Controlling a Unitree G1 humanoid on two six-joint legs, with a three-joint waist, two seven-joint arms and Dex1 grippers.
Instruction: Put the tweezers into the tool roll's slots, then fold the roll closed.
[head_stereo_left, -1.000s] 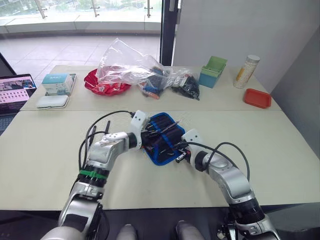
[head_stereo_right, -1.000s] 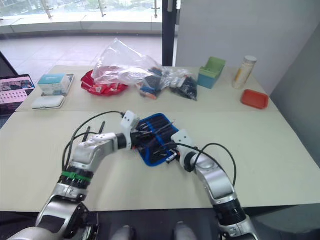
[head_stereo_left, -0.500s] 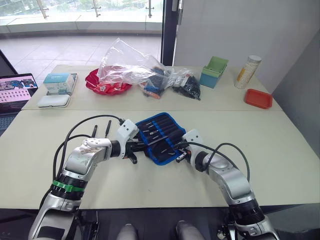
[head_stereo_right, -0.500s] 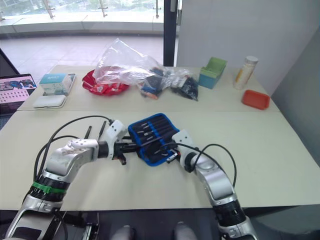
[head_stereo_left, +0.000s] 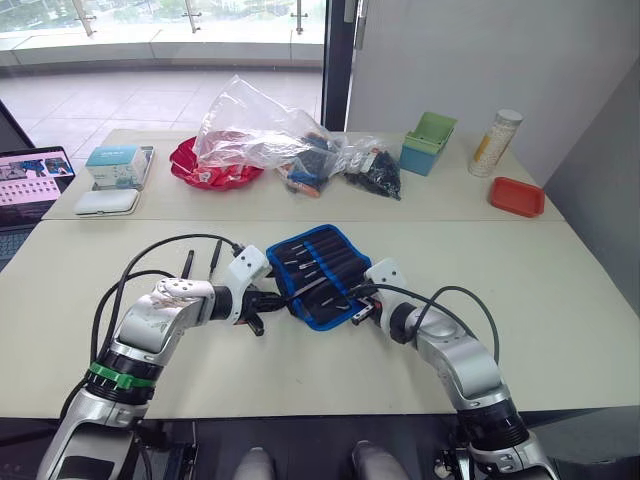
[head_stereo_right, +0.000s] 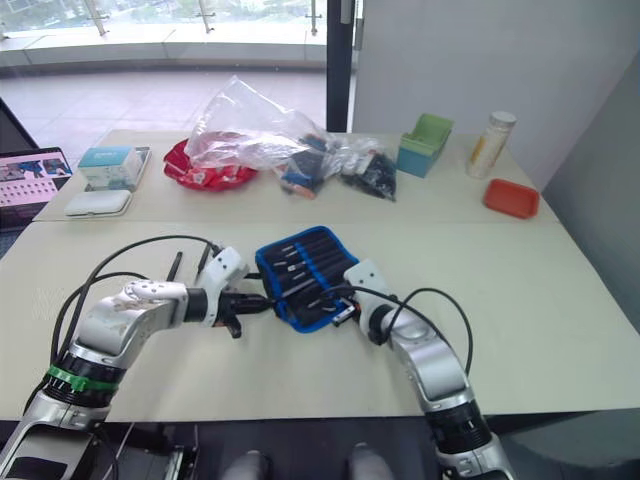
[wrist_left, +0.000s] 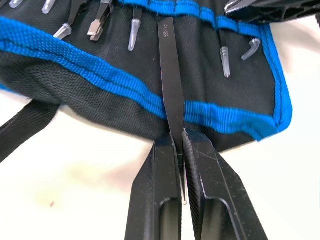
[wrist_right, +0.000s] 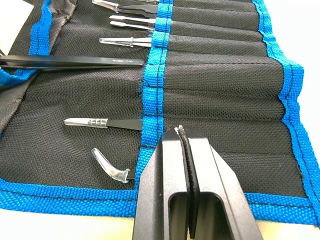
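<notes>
I am looking down over a pale cream table (head_stereo_left: 90, 330) made of two slabs with a seam running across between them. Beyond it stand a glazed wall with a tiled terrace outside, a dark door frame, and a plain white wall to the right.

Along the far slab I note a laptop (head_stereo_left: 30, 185) at the left edge, a white case (head_stereo_left: 104, 203) with a small box (head_stereo_left: 117, 165) behind it, a red dish (head_stereo_left: 210, 168) under a crumpled clear plastic bag (head_stereo_left: 255, 130), a heap of dark parts (head_stereo_left: 372, 172), a green bin (head_stereo_left: 427, 143), a speckled bottle (head_stereo_left: 495, 142) and a red tray (head_stereo_left: 516, 196).

The tool roll (head_stereo_left: 322, 272) lies open and flat on the near slab, between both arms, its strap trailing off the left edge. Several capped tweezers sit in the slots (wrist_right: 220, 85).

My left gripper (wrist_left: 180, 150) is clamped on one black tweezer (wrist_left: 170, 85), which lies across the roll's blue edging, its far end on the inner face. My right gripper (wrist_right: 184, 135) is shut on nothing, its tips at the roll's dark cloth just beside the blue centre band.
</notes>
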